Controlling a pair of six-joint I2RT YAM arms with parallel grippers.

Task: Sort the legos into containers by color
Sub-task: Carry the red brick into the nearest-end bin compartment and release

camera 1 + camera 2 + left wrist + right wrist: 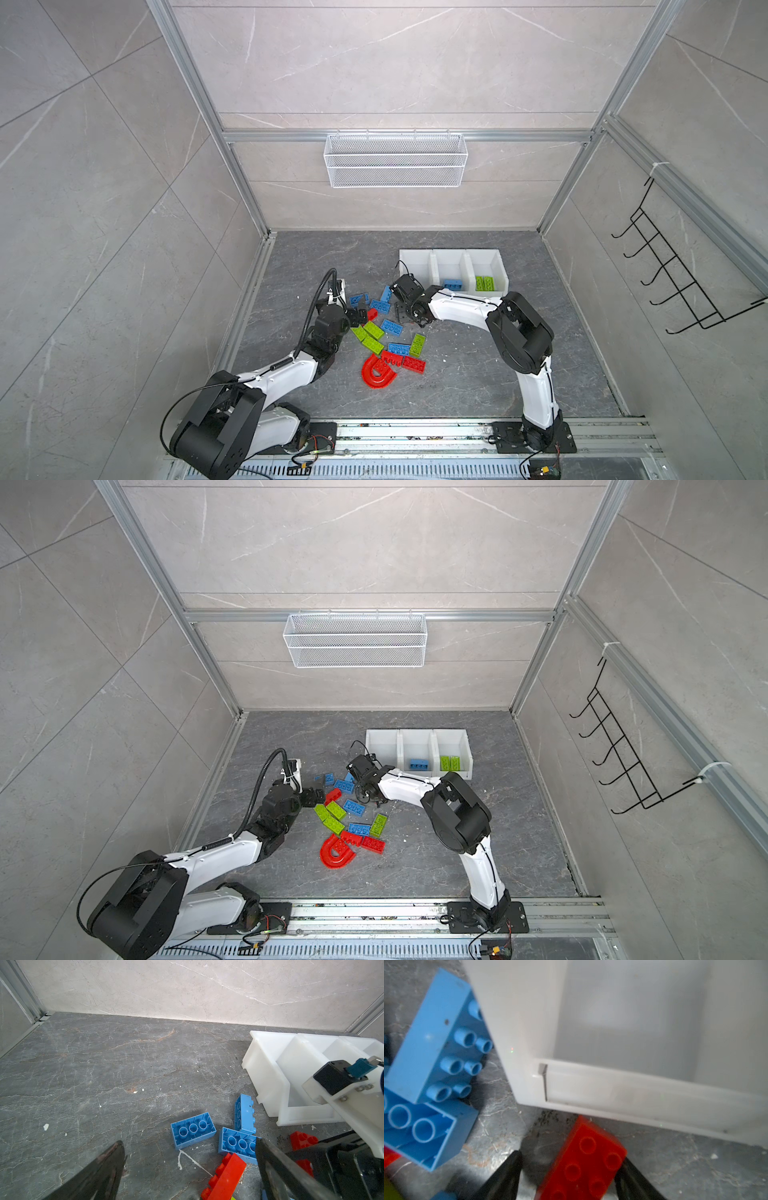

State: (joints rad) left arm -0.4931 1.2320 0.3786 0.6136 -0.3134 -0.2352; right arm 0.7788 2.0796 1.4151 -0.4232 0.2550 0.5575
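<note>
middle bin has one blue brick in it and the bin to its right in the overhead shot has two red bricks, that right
Not quite. The two bricks in the right-hand bin are lime green, not red, as both top views show. The rest stands: the middle bin holds one blue brick.

Top views high overhead, wrist views close — sharing legos (390, 327)

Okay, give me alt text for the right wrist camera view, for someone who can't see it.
A red brick sits between the open black fingers of the right gripper, just outside the wall of a white bin. Two blue bricks lie beside the bin's corner.
</note>
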